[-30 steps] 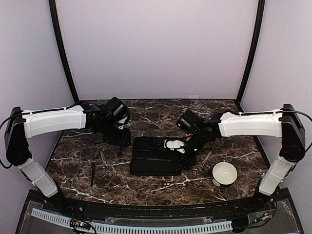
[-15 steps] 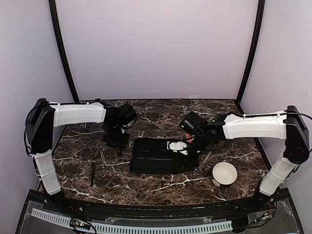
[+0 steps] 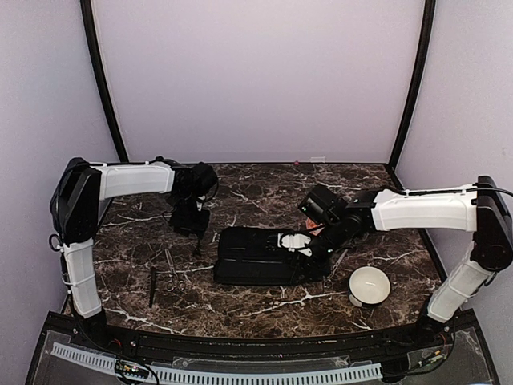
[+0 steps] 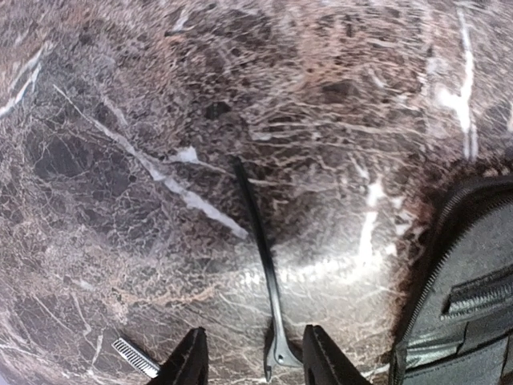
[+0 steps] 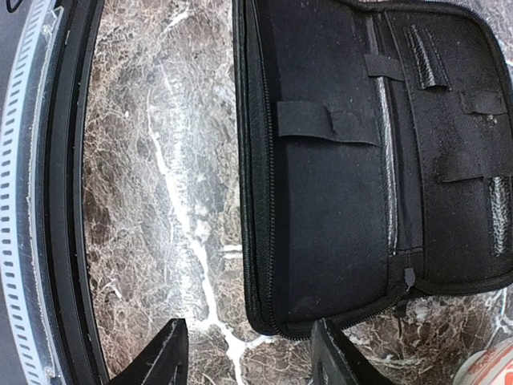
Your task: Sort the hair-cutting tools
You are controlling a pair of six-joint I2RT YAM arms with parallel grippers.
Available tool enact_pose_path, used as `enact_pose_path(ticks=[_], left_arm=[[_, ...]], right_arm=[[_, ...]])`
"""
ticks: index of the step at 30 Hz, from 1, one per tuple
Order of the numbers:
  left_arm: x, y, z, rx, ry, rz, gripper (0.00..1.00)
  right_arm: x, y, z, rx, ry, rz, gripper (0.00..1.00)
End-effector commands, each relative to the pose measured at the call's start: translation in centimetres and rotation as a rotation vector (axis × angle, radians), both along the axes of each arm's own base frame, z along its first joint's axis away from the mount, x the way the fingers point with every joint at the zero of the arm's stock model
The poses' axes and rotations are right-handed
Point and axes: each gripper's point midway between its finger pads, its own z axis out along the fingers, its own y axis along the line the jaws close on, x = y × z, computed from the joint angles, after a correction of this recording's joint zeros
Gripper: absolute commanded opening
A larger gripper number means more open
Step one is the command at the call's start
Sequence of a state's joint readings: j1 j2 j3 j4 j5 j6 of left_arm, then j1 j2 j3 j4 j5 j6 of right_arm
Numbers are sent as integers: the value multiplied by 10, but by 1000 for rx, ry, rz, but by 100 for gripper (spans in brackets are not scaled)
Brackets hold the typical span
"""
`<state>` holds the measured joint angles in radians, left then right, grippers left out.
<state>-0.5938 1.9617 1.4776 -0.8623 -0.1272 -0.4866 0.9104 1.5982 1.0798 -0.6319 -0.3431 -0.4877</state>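
Observation:
A slim dark stick (image 4: 260, 249) lies on the marble, and its hooked near end rests between the fingertips of my left gripper (image 4: 255, 365). That gripper is open and hangs just left of the black case (image 3: 256, 258); the left gripper (image 3: 195, 228) shows there in the top view. Silver scissors (image 3: 172, 271) and a dark comb (image 3: 152, 287) lie near the front left. A toothed silver piece (image 4: 132, 357) shows beside the left finger. My right gripper (image 5: 252, 361) stands open above the near corner of the open case (image 5: 337, 200), holding nothing.
A white bowl (image 3: 369, 286) stands right of the case, and an orange-and-white thing shows in the right wrist view. A pair of silver scissors (image 3: 341, 259) lies between case and bowl. The table's black front rail (image 5: 64, 200) runs past the case.
The left arm's elbow has swung up and inward while its gripper stayed beside the case's left end. The right gripper crept slightly right over the case.

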Motion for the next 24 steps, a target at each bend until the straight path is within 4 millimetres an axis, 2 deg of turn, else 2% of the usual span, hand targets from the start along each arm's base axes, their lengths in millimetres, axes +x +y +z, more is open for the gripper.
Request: enact_pose_path(ticks=[1, 11, 19, 24], left_arm=[[0, 0, 2, -13, 23, 5, 40], [0, -3, -12, -20, 38, -3, 34], [-7, -4, -21, -21, 78, -9, 20], [-8, -3, -21, -16, 81, -11, 15]], right_arm=[[1, 2, 10, 38, -23, 7, 52], [-2, 3, 10, 44, -7, 16, 52], [-1, 3, 9, 39, -11, 14, 52], [-2, 4, 9, 41, -3, 20, 52]])
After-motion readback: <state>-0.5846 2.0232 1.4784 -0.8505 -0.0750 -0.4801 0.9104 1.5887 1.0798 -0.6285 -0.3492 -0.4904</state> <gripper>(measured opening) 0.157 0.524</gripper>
